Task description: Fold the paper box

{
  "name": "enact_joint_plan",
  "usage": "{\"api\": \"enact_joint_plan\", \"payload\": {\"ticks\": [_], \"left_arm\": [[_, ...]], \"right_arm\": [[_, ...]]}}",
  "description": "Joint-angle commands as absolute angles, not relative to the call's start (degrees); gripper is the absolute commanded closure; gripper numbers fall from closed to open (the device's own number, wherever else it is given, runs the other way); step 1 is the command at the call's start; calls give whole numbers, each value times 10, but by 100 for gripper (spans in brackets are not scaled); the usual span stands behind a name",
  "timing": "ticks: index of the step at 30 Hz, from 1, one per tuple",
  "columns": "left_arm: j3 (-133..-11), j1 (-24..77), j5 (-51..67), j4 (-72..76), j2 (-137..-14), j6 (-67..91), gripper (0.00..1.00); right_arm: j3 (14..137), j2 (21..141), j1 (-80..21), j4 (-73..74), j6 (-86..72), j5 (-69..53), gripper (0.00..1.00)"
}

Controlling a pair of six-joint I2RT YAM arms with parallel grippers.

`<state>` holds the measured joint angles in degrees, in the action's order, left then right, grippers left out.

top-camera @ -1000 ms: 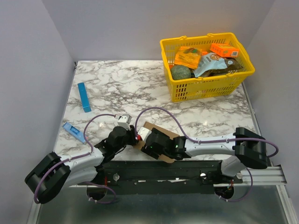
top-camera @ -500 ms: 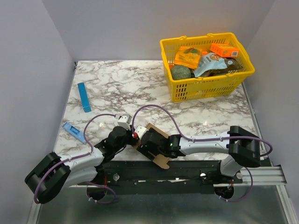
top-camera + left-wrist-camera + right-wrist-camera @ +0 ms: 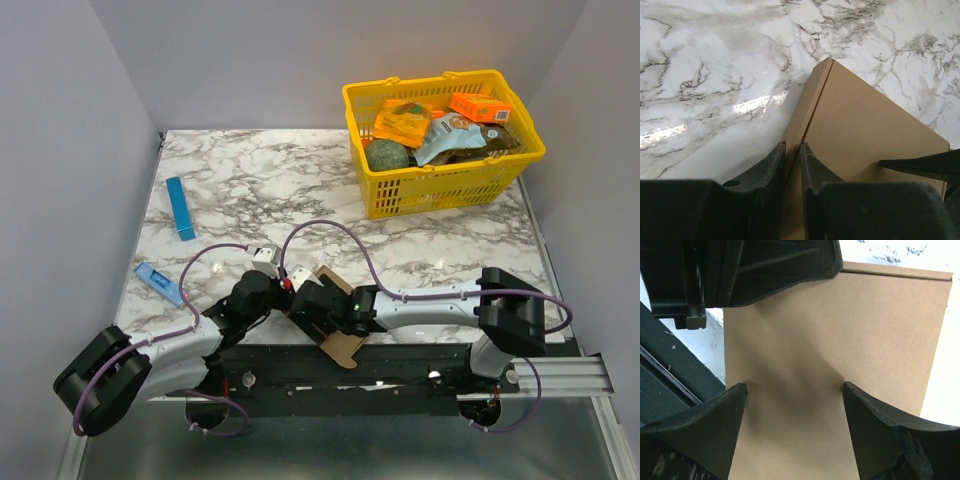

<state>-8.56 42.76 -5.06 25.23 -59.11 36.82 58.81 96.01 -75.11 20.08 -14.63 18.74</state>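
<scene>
While the paper box (image 3: 342,350) sits at the near edge of the marble table (image 3: 260,180), about midway along it, with its near corner reaching out over the dark frame below, both arms crowd in over it; from above most of the brown card is hidden under them. From the left, the left gripper (image 3: 791,147) has its two fingers drawn almost together on one thin edge of the card, pinching it, and a creased flap runs away from that grip towards a corner. Coming in from the right, the right gripper (image 3: 794,386) hangs over the broad flat panel with its fingers (image 3: 715,425) spread wide; both tips seem to meet the card's face, which looks shadowed and slightly dished between them, though whether they press on it I cannot tell. Far off at the right stands a yellow basket (image 3: 440,190) with orange boxes (image 3: 480,106) among its load; a blue strip (image 3: 180,208) lies well apart on the left, and a small pale-blue object (image 3: 157,280) lies nearer, by the left edge.
</scene>
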Motion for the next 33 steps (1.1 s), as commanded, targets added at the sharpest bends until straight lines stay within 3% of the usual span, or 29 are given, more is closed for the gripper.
{"api": "enact_joint_plan", "payload": {"ticks": [1, 13, 17, 21, 23, 26, 27, 30, 33], "left_arm": [[-76, 427, -45, 243, -599, 359, 75], [-78, 427, -40, 265, -621, 368, 77], [-77, 426, -44, 265, -610, 375, 76], [-79, 419, -48, 242, -571, 378, 70], [-78, 416, -54, 223, -551, 381, 64], [-79, 409, -69, 185, -506, 386, 47], [-79, 407, -76, 173, -480, 388, 35], [-76, 401, -109, 128, -422, 403, 18], [-64, 393, -148, 84, -365, 426, 11]], "right_arm": [[573, 1001, -758, 276, -191, 242, 15], [574, 1047, -764, 309, -250, 307, 18], [563, 1051, -764, 317, -274, 329, 35], [565, 1059, -764, 330, -294, 356, 46], [566, 1063, -765, 329, -294, 354, 48], [563, 1064, -765, 323, -293, 346, 53], [560, 1060, -765, 320, -289, 338, 53], [548, 1035, -765, 302, -282, 323, 53], [536, 1010, -764, 275, -270, 312, 52]]}}
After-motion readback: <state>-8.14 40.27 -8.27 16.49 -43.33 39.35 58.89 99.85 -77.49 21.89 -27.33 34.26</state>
